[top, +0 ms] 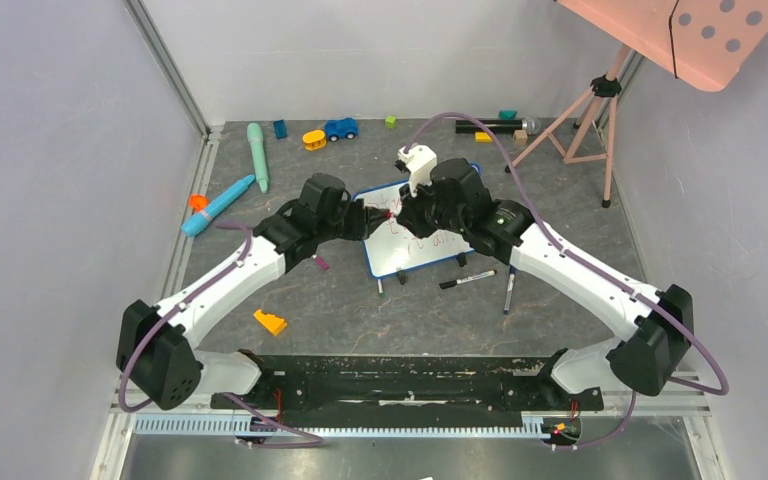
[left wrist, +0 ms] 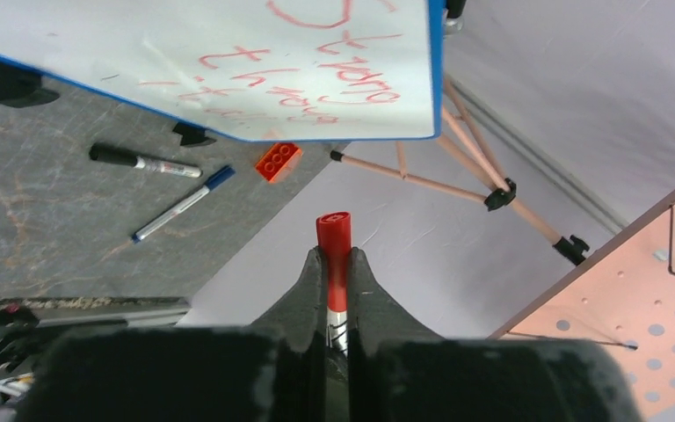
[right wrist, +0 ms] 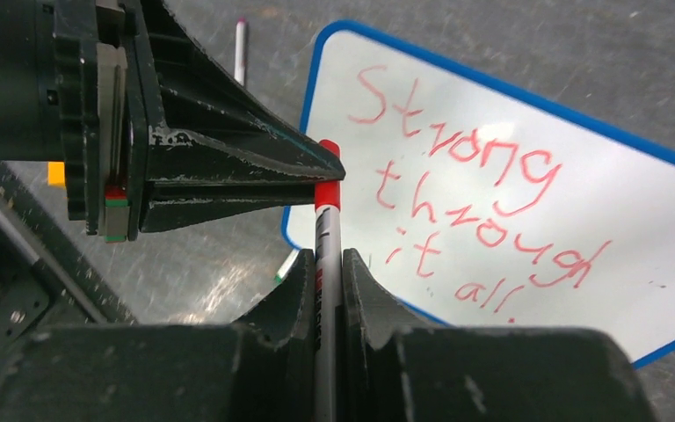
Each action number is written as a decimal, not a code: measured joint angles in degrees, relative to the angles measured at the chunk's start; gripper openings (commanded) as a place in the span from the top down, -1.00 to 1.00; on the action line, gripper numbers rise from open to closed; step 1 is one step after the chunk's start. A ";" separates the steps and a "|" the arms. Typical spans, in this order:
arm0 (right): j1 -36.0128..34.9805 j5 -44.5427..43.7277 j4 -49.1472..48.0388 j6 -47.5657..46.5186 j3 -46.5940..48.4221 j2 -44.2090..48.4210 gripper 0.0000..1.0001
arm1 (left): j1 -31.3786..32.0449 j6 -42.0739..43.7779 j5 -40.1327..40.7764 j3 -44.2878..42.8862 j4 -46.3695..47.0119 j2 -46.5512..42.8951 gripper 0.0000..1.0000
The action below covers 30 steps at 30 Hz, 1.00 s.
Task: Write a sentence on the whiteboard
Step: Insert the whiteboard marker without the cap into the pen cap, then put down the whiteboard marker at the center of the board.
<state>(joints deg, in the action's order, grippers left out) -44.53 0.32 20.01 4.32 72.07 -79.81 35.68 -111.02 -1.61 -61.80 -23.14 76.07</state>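
Observation:
The whiteboard [top: 415, 250] with its blue frame stands tilted on black feet mid-table; it also shows in the left wrist view [left wrist: 228, 53] and the right wrist view [right wrist: 615, 229]. The sentence [right wrist: 466, 202] in red reads "Strong through it all." in three slanted lines, and shows sideways in the left wrist view [left wrist: 334, 70]. Both grippers meet above the board's left part on one red marker [right wrist: 327, 224]. My left gripper [left wrist: 335, 255] is shut on its red cap end [left wrist: 334, 233]. My right gripper [right wrist: 328, 259] is shut on its white barrel.
A black marker [top: 467, 280] and a blue-capped marker [top: 509, 290] lie in front of the board. An orange wedge [top: 270, 322] lies near left. Teal pens [top: 257, 155], a toy car [top: 340, 128] and bricks lie at the back. A pink tripod [top: 585, 110] carries a dotted panel [top: 705, 35] at the back right.

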 measured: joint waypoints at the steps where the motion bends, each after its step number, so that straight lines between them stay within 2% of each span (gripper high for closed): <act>1: 0.09 0.83 2.34 0.11 1.46 -0.63 1.00 | 0.09 -0.15 -0.24 1.33 0.42 -0.94 0.18; 2: 0.11 1.42 4.44 0.11 2.62 -1.09 1.00 | 0.09 -0.07 -0.94 2.40 0.46 -1.77 -0.08; 4: 0.15 2.29 6.25 0.15 3.37 -1.51 1.00 | 0.72 1.40 -5.75 3.06 0.28 -2.62 -0.40; 8: 2.32 4.11 10.95 1.07 2.16 -0.20 1.00 | 1.77 4.24 -13.81 3.04 0.24 -2.64 -0.68; 12: 4.63 4.96 16.46 1.64 -0.35 3.19 1.00 | -1.51 9.86 -17.38 2.51 -2.40 -2.64 -0.80; 18: 5.22 4.81 23.47 0.26 -4.15 5.53 1.00 | -11.72 22.34 -18.36 2.05 -8.04 -4.37 -0.99; 22: 4.66 2.89 25.90 -0.61 -8.72 4.57 1.00 | -16.90 34.16 -15.02 -0.79 -12.70 -5.86 -0.99; 24: 3.72 1.03 26.77 -0.98 -9.40 2.67 1.00 | -17.64 40.72 -12.26 -2.45 -14.29 -6.19 -0.99; 30: 0.24 -1.11 25.46 -1.36 -9.38 -2.19 1.00 | -18.23 52.30 -5.55 -2.78 -16.35 -6.38 -0.99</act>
<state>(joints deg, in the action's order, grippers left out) -44.29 -0.80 45.47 2.96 62.70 -82.00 17.45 -58.72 -7.16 -64.58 -39.48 69.69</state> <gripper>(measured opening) 0.115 0.993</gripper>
